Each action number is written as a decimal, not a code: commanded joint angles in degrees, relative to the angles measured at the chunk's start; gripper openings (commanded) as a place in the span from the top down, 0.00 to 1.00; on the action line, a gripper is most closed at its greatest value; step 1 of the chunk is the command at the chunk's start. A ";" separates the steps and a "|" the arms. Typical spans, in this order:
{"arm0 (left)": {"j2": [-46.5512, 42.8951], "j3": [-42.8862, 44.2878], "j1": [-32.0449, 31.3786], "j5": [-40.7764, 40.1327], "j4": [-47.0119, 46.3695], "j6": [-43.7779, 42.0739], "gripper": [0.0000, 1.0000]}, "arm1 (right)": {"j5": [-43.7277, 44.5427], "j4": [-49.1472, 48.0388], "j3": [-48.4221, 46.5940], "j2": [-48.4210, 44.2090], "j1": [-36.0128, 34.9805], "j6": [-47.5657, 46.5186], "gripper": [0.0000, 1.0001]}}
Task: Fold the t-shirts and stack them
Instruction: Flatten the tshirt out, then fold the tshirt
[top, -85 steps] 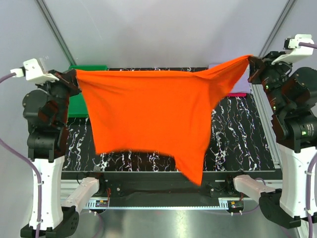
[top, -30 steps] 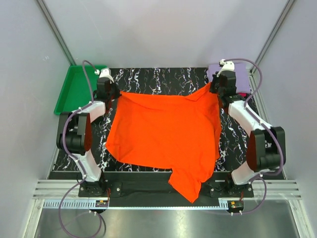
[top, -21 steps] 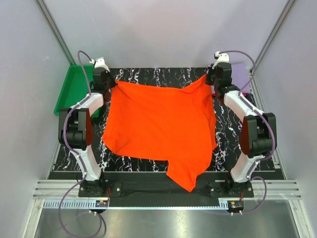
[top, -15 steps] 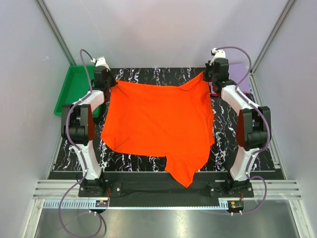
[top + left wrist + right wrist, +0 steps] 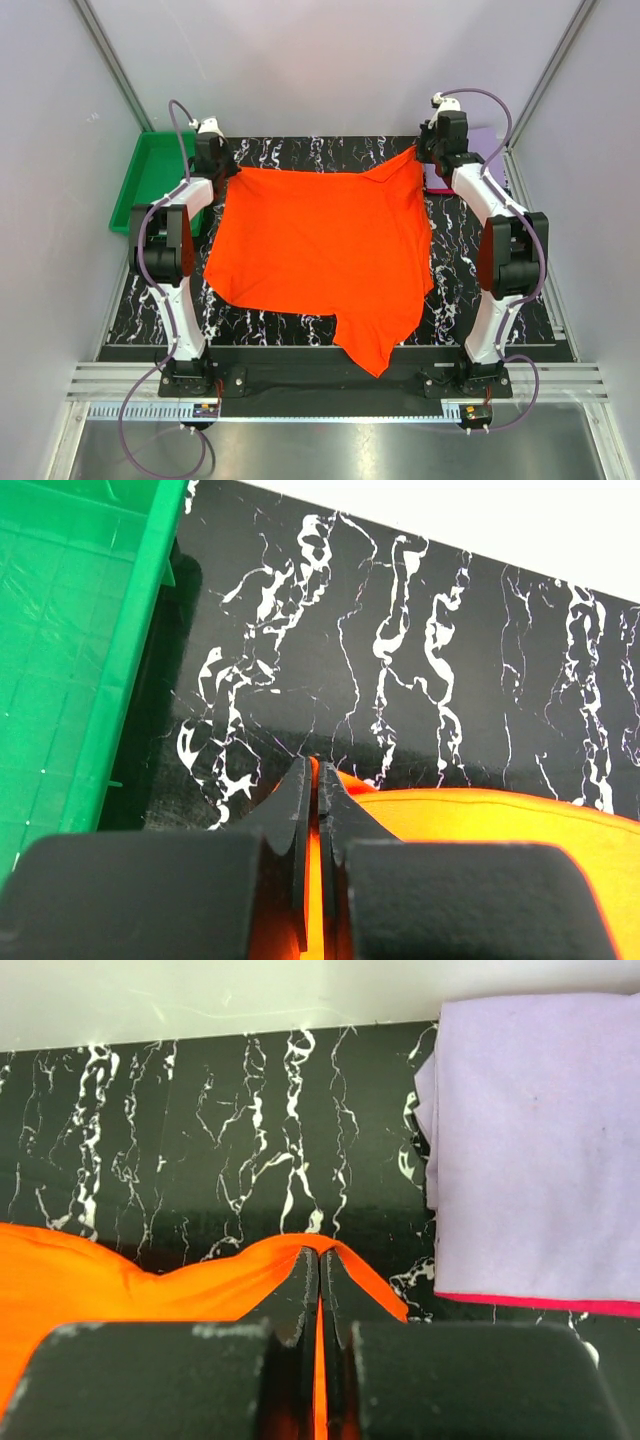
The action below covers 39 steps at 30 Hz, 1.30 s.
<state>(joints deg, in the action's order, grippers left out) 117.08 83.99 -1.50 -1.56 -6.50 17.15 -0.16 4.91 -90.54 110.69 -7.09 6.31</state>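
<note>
Lowered from mid-air, the orange shirt (image 5: 320, 250) now lies spread on the table (image 5: 150, 1110), its far edge stretched between the two grippers. The left gripper (image 5: 312, 770) is pinched closed on the shirt's far-left corner, and the right gripper (image 5: 318, 1256) is closed on the far-right corner. Both hover above the marble top. One lobe of cloth hangs over the near edge. Just left of the left gripper stands a green tray (image 5: 70, 630), near the fingers but apart from them. Just right of the right gripper a folded lavender shirt (image 5: 530, 1130) lies on a pink shirt (image 5: 540, 1303), of which only a thin edge shows. Three shirts, one tray, two arms.
</note>
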 commanded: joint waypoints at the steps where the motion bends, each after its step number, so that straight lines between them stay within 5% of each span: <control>1: -0.36 2.50 0.35 0.60 -1.50 1.22 1.00 | -1.33 2.73 -5.87 0.30 0.24 0.11 1.00; 16: 2.19 9.79 0.71 1.30 6.41 1.66 1.00 | -4.13 14.42 -12.82 1.63 0.24 4.23 1.00; 25: 3.42 17.17 0.71 2.53 23.44 0.43 1.00 | -5.98 31.73 -12.03 -3.81 0.15 15.57 1.00; 39: -5.80 9.18 0.79 -2.39 31.02 0.87 1.00 | -7.30 48.70 -4.56 -13.92 0.06 18.21 1.00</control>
<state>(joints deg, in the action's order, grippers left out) 117.30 93.47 -1.13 -1.19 23.66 18.44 -5.78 48.84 -96.64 99.79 -7.07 23.42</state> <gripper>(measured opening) 0.024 0.011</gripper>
